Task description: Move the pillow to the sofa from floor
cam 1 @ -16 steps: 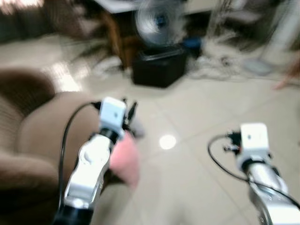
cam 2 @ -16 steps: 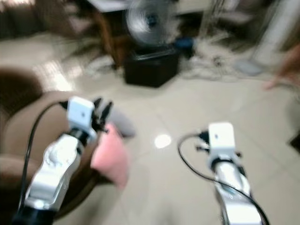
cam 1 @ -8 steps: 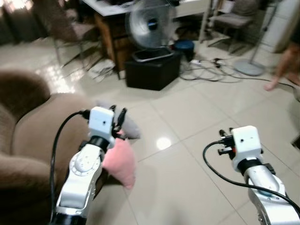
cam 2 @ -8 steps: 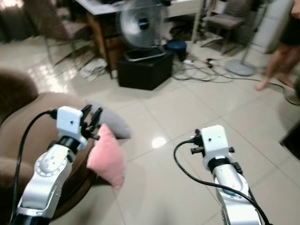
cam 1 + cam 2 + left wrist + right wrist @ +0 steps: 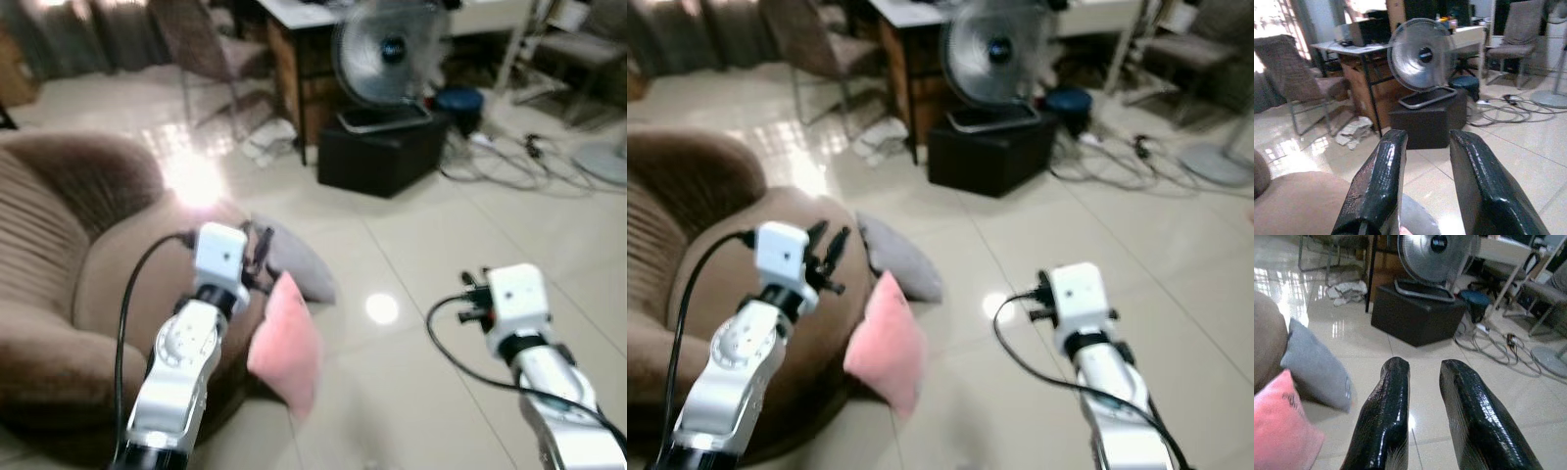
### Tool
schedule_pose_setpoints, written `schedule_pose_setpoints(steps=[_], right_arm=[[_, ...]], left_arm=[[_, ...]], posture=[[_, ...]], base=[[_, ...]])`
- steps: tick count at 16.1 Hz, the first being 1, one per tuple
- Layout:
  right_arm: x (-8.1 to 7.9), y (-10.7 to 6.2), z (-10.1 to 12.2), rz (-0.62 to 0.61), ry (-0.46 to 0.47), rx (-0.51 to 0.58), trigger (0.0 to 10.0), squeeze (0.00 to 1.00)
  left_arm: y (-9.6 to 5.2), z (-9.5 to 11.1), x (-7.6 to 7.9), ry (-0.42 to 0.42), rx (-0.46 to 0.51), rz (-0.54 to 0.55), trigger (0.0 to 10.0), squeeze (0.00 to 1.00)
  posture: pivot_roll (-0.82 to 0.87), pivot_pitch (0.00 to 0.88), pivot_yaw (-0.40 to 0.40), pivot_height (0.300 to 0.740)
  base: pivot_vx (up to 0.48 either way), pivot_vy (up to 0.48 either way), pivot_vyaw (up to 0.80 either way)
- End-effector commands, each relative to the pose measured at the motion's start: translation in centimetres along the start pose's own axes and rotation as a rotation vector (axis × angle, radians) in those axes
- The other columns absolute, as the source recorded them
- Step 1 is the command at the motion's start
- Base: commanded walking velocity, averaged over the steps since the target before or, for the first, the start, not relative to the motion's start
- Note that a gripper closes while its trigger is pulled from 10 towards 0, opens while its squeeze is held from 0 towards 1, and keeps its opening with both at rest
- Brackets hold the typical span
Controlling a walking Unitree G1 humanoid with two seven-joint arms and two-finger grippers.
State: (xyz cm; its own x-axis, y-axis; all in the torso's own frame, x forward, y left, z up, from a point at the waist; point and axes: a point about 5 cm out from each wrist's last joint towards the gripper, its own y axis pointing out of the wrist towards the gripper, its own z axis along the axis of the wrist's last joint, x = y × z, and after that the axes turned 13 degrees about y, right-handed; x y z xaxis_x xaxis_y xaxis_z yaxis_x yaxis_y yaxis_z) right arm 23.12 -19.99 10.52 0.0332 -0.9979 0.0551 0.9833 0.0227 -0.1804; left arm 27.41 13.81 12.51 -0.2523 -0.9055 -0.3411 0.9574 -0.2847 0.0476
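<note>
A pink pillow [image 5: 286, 343] rests on the floor, not held by my left gripper [image 5: 260, 247], beside the rounded arm of the brown sofa [image 5: 59, 255]. In the left wrist view a sliver of pink shows low between the two black fingers [image 5: 1382, 176]. My right gripper [image 5: 1422, 367] is held out over the bare tiles to the right, its fingers a narrow gap apart with nothing between them. The pink pillow [image 5: 1278, 431] also appears in the right wrist view.
A grey pillow [image 5: 304, 264] lies on the floor against the sofa arm, just beyond the pink one. Farther off stand a fan [image 5: 387, 64] on a black box [image 5: 382, 152], a table, a chair [image 5: 211, 49] and loose cables [image 5: 529, 147].
The head views have swung left, so the sofa takes up more of the picture. The pink pillow has stayed under my left gripper throughout. The right arm has moved and turned.
</note>
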Motion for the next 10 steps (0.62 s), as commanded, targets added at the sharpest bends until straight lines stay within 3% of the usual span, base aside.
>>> schedule_pose_setpoints(steps=[1,4,8,10], right_arm=[[-0.64,0.04,0.25,0.021,0.007,0.019,10.0,0.0],[-0.74,-0.24,0.16,0.006,0.058,0.021,10.0,0.0],[-0.71,-0.23,0.11,0.001,0.034,0.02,10.0,0.0],[-1.08,-0.16,0.26,0.032,0.024,0.016,10.0,0.0]], left_arm=[[-0.06,0.04,-0.91,0.018,0.003,0.018,10.0,0.0],[0.09,0.04,-0.88,0.018,0.005,0.01,10.0,0.0],[0.16,-0.12,-0.75,0.025,-0.001,-0.009,10.0,0.0],[0.22,-0.31,-0.8,0.001,-0.018,-0.01,10.0,0.0]], posture=[[-0.06,0.036,0.021,0.74],[-0.06,0.037,0.027,0.74],[-0.06,0.033,0.032,0.74],[-0.06,0.038,0.032,0.74]], base=[[0.409,0.0,0.0],[0.399,0.0,-0.45],[0.379,0.0,-0.72],[0.0,0.0,0.0]])
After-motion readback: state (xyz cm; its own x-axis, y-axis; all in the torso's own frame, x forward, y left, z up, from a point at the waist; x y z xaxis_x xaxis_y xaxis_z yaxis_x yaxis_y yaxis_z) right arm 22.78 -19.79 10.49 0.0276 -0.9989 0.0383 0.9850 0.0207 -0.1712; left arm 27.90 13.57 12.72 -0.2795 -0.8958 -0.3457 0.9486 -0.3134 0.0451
